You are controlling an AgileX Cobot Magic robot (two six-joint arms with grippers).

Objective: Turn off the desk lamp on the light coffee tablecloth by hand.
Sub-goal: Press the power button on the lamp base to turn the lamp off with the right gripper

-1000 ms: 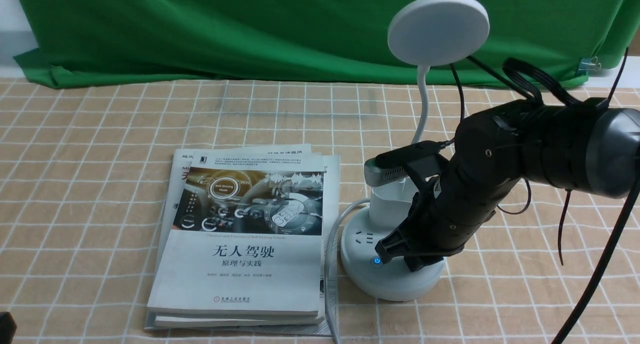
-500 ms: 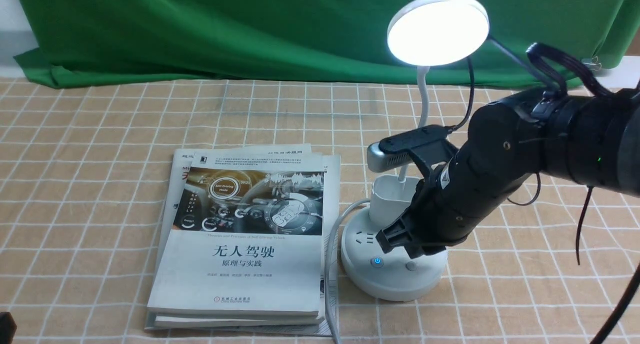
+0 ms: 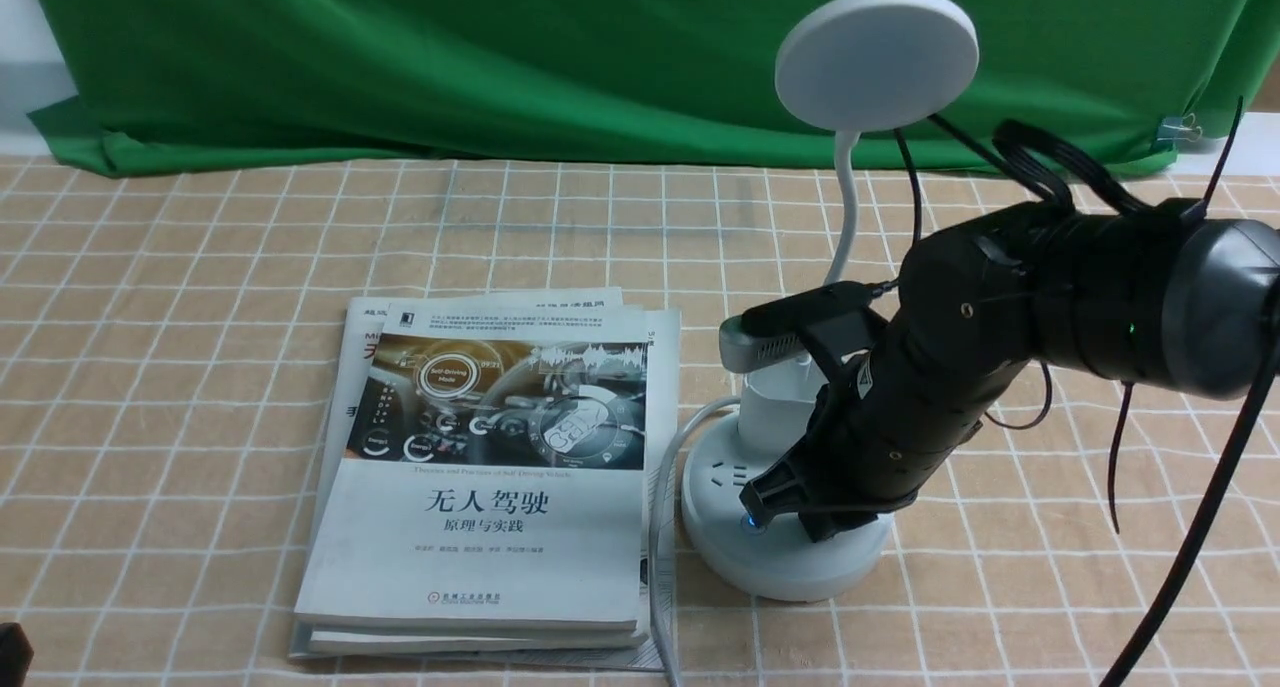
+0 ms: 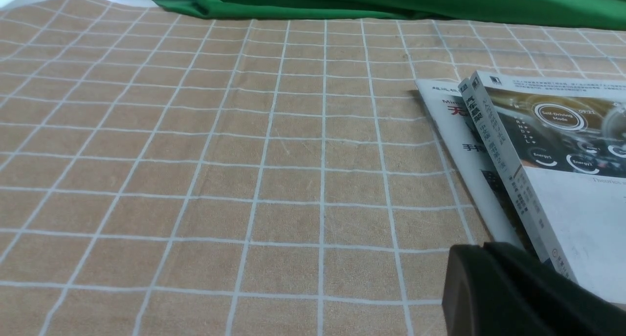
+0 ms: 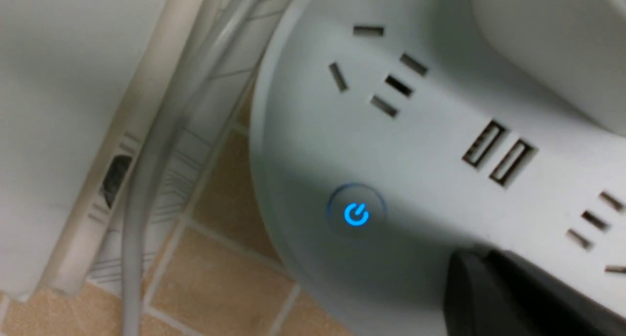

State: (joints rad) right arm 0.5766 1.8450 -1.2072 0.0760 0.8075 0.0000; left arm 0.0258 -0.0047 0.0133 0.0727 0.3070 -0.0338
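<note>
The white desk lamp stands on the light coffee tablecloth (image 3: 200, 267), right of centre. Its disc head (image 3: 876, 59) is dark. Its round base (image 3: 775, 567) shows sockets and a glowing blue power button (image 3: 748, 523). The button also shows in the right wrist view (image 5: 356, 213). My right gripper (image 3: 795, 512) is shut and empty, its tip pressed down on the top of the base (image 5: 440, 145) just right of the blue button. It covers the second button. In the right wrist view the right gripper (image 5: 481, 255) touches the base. My left gripper (image 4: 481, 248) is shut and empty, well above the cloth (image 4: 195, 155).
A stack of books (image 3: 490, 477) lies just left of the lamp base, with the lamp's white cable (image 3: 660, 527) running between them. The stack also shows in the left wrist view (image 4: 552, 169). A green backdrop cloth (image 3: 500, 57) hangs behind. The cup holder (image 3: 775, 402) stands on the base behind my right arm.
Earlier the lamp head was lit and my right gripper was lifted off the base. Now the gripper is down on the base again and the head is dark.
</note>
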